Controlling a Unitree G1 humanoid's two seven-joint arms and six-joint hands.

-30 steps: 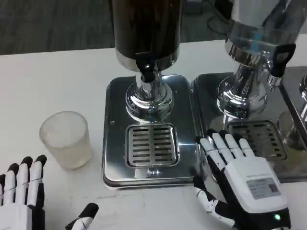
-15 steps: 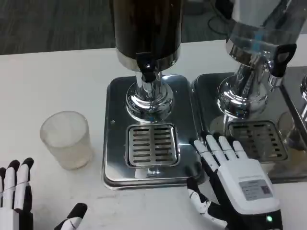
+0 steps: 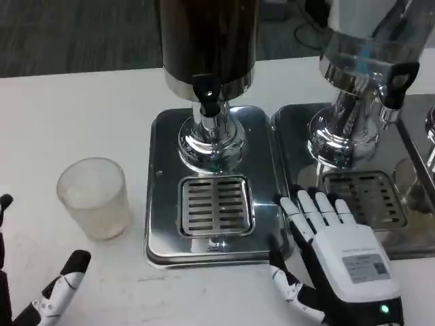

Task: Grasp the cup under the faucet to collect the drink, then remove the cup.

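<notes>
A frosted translucent cup [image 3: 93, 197] stands upright on the white table, left of the dark drink dispenser [image 3: 207, 41]. The dispenser's black faucet [image 3: 206, 95] hangs over a slotted drip grate [image 3: 215, 205], and nothing stands on the grate. My left hand [image 3: 47, 299] shows at the bottom left corner, open, below the cup and apart from it. My right hand [image 3: 333, 255] lies open with fingers spread at the right edge of the dispenser's steel base [image 3: 163, 136], holding nothing.
A second dispenser [image 3: 360, 75] with its own steel base and drip grate [image 3: 367, 197] stands at the right, just beyond my right hand. A third base edge shows at the far right. Bare white table [image 3: 75, 115] stretches to the left of the cup.
My left hand has moved up and to the left, leaving mostly a thumb and a fingertip in the picture. My right hand has hardly moved. The cup has not moved.
</notes>
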